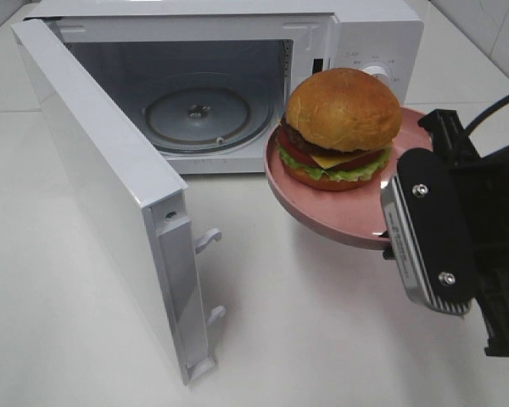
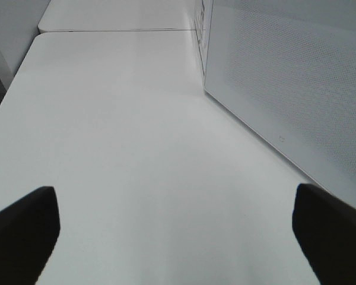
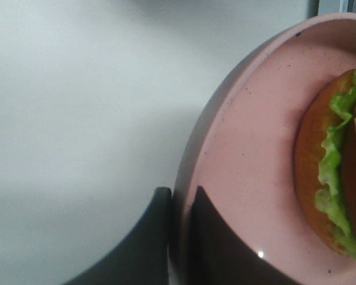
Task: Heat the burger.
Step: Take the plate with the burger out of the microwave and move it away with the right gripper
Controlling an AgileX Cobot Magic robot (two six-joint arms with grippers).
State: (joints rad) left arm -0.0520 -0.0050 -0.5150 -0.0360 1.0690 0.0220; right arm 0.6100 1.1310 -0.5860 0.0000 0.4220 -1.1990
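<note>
Right fingers (image 3: 181, 237) clamped on pink plate (image 1: 322, 216) rim, burger (image 1: 343, 127) aboard; left fingers (image 2: 24, 231) spread wide beside microwave door (image 2: 296, 89).

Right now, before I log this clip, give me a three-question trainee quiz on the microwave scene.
1. True or false: the white microwave's door is shut.
2. What does the right tool clamp? A the burger's bun, B the pink round plate's rim, C the door handle.
3. Fill in: the glass turntable inside the oven is ____.

Key
1. False, it stands wide open.
2. B: the pink round plate carrying the brown-bunned burger.
3. Bare. The left tool is open over the table.
</note>
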